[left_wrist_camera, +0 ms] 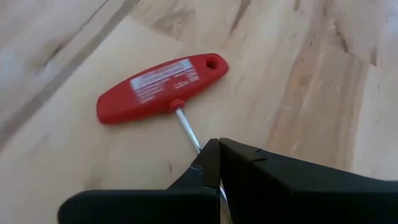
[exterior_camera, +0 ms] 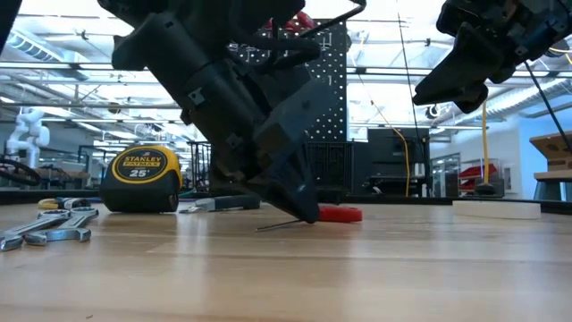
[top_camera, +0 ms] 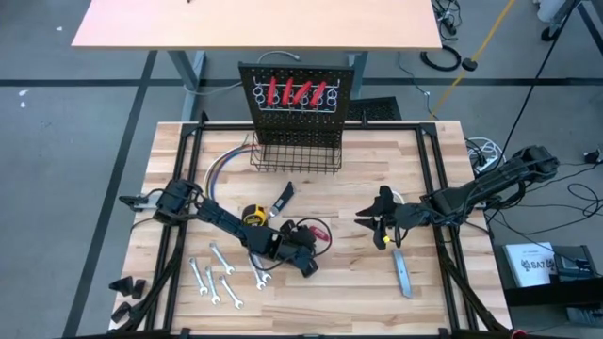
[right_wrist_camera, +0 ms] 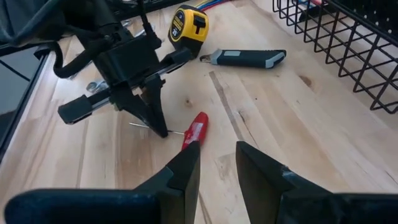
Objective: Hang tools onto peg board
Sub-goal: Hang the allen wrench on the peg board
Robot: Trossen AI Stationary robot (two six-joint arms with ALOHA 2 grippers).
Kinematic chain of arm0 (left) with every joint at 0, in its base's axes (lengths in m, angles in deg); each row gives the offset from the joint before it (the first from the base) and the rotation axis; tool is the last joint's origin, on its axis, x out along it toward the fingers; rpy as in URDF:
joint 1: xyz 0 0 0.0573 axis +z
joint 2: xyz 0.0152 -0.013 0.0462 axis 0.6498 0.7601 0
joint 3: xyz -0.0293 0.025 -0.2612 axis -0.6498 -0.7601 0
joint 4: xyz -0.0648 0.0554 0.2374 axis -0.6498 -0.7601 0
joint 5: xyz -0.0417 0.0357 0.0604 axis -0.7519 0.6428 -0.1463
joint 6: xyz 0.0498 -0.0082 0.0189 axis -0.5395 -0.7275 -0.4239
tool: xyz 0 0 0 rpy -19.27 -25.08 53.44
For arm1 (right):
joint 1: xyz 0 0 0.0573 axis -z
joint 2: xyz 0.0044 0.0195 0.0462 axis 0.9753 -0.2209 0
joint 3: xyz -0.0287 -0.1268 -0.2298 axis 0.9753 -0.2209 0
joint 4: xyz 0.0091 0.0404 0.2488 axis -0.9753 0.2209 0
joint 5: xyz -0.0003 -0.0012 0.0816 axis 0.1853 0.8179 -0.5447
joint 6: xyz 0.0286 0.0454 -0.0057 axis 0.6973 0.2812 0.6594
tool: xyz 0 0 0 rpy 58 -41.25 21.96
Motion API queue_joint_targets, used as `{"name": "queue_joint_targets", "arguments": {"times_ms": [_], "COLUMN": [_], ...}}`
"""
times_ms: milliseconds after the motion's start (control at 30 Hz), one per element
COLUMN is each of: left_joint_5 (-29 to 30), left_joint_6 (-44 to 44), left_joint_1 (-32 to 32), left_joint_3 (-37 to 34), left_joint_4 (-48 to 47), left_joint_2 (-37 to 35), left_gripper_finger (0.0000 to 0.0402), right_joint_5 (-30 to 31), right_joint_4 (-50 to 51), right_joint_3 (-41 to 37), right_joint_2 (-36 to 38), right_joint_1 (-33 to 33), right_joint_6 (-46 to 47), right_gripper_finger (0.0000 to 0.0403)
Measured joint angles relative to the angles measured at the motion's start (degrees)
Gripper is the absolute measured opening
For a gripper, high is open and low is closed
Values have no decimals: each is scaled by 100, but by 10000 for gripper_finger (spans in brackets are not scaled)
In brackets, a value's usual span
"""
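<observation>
The left gripper (left_wrist_camera: 219,163) is seen with fingers pinched shut on the thin shaft of a red T-handle key (left_wrist_camera: 163,87) lying flat on the table (top_camera: 358,282), at six o'clock from the peg board (top_camera: 300,87). With so slim a shaft, the key may be expected to swivel or slip once lifted. The right gripper (right_wrist_camera: 217,163) hovers nearby at three o'clock, fingers narrowly parted and empty. Four red tools are counted hanging on the board; one tape measure (top_camera: 252,216), one knife (top_camera: 285,199), one grey bar (top_camera: 402,273) and about six wrenches (top_camera: 224,278) are left on the table.
</observation>
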Motion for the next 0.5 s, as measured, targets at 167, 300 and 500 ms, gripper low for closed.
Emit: {"name": "queue_joint_targets", "arguments": {"times_ms": [167,300,500], "left_joint_5": [-113,-286,-258], "left_joint_6": [-1198,-1931,-2575], "left_joint_1": [152,186,88], "left_joint_3": [63,357,769], "left_joint_4": [372,400,450], "left_joint_2": [5,31,4], "left_gripper_finger": [6,7,7], "right_joint_5": [-9,-14,-14], "right_joint_4": [141,339,474], "right_joint_3": [0,0,0], "right_joint_2": [1,1,-5], "right_joint_1": [-82,-127,-127], "right_joint_6": [113,225,241], "right_gripper_finger": [93,93,93]}}
